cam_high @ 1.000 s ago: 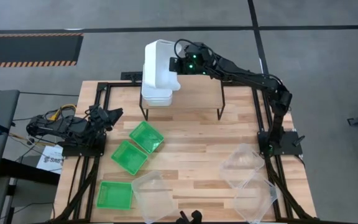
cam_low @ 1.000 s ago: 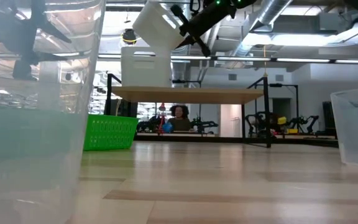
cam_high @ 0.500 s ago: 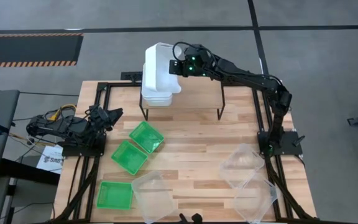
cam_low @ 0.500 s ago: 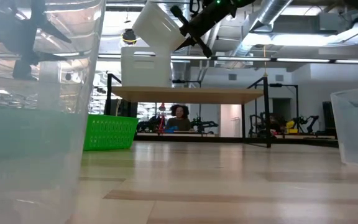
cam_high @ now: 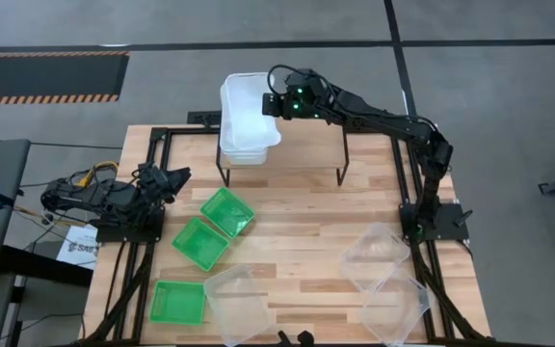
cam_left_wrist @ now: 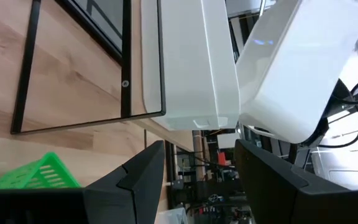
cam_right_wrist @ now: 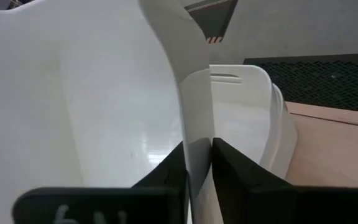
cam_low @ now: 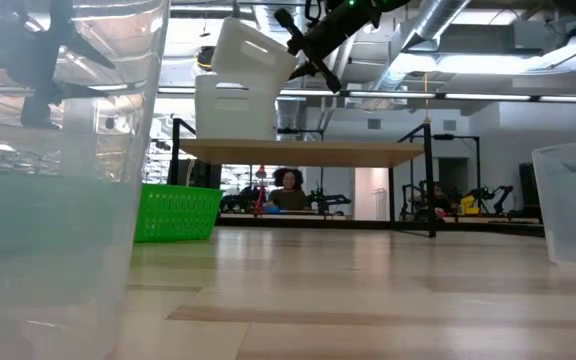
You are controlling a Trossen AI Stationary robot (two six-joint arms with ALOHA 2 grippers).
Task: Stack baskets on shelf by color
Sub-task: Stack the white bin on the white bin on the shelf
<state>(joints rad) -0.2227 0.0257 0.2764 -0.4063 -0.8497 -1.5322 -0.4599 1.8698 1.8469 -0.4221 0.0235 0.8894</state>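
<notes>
1. The left gripper (cam_high: pixel 176 177) rests at the table's left edge, fingers slightly parted, holding nothing.
2. Three green baskets (cam_high: pixel 200 241) lie left of centre; clear baskets (cam_high: pixel 379 255) sit toward the near and right side.
3. On the shelf (cam_high: pixel 306 145), the right gripper (cam_right_wrist: pixel 197 163) pinches the rim of a tilted white basket (cam_low: pixel 251 55) over the white stack (cam_low: pixel 233 108).
4. Risk: released while tilted, it may sit crooked or slide off.
5. No readable writing.

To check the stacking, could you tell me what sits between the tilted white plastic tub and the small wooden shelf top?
Nested white tubs on the shelf, seen in the low view.
</notes>
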